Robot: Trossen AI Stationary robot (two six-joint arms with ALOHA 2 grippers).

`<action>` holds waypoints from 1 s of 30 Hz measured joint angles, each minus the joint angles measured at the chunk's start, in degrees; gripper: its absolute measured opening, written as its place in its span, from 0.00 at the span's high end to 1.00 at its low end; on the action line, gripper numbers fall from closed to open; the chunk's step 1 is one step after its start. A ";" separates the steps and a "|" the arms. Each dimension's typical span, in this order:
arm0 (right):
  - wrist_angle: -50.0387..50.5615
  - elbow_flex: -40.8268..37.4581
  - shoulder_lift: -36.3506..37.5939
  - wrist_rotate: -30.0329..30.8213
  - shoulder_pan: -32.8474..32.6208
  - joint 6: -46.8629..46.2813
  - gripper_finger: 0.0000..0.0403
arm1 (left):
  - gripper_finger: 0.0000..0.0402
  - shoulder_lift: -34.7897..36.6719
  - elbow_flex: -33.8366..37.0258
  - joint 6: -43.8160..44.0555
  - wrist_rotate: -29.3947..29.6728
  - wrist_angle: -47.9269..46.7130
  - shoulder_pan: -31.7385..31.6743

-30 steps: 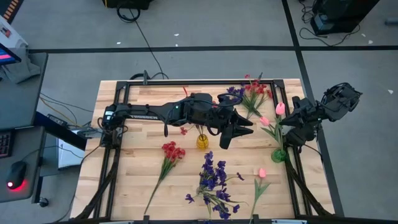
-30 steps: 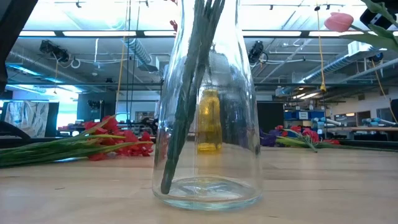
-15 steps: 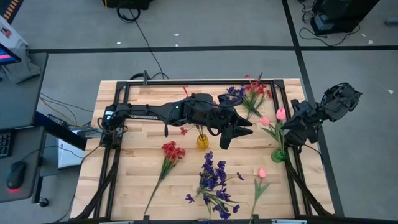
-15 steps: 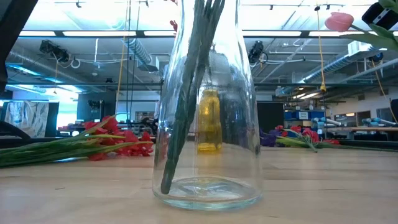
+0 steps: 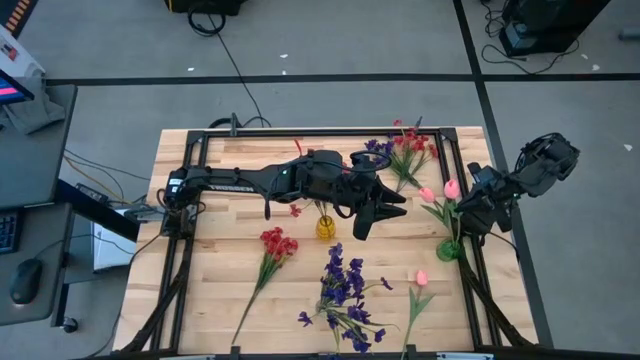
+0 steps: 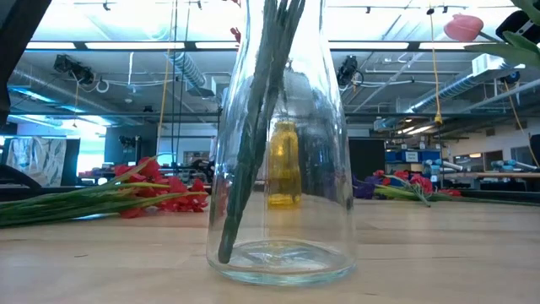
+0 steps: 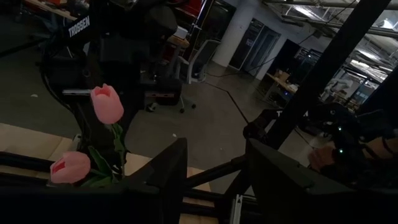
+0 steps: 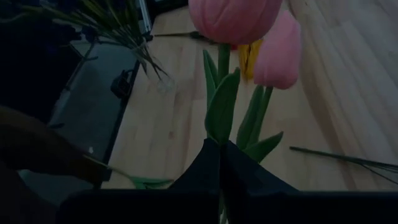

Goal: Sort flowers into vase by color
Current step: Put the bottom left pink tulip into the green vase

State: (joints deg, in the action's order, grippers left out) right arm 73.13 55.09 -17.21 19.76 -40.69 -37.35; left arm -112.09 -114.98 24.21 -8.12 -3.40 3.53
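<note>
Right end effector (image 5: pixel 468 203) clamped on pink tulip (image 5: pixel 450 187) stem over green vase (image 5: pixel 449 249); left end effector (image 5: pixel 372 212) apart, idle; early release risks tulip toppling onto tabletop (image 5: pixel 210 290).

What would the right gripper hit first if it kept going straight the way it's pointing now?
Probably the other pink tulip just beyond the one held in the right gripper; farther along that line is the tabletop. Depth is hard to judge.

The left arm (image 5: pixel 300 182) spans the table's middle over the yellow vase (image 5: pixel 326 227); bare wood (image 5: pixel 215 270) lies front-left.
</note>
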 joint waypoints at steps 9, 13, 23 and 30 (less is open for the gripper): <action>0.93 0.00 0.00 -0.73 0.00 0.30 0.98 | 0.58 0.00 0.00 0.02 -0.02 0.00 0.01; 1.11 0.00 0.00 -1.91 0.00 0.44 0.98 | 0.58 0.02 0.00 0.02 -0.02 0.00 0.00; 2.70 0.00 0.00 -4.37 0.00 -0.37 0.98 | 0.58 0.04 0.00 -0.07 -0.04 -1.64 -0.05; 2.89 -0.02 0.00 -5.98 0.00 -1.19 0.98 | 0.58 0.07 0.00 -0.11 -0.04 -2.02 -0.05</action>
State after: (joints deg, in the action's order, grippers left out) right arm 76.02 55.07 -17.21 13.78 -40.69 -38.53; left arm -112.03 -114.98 24.10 -8.16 -5.42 3.49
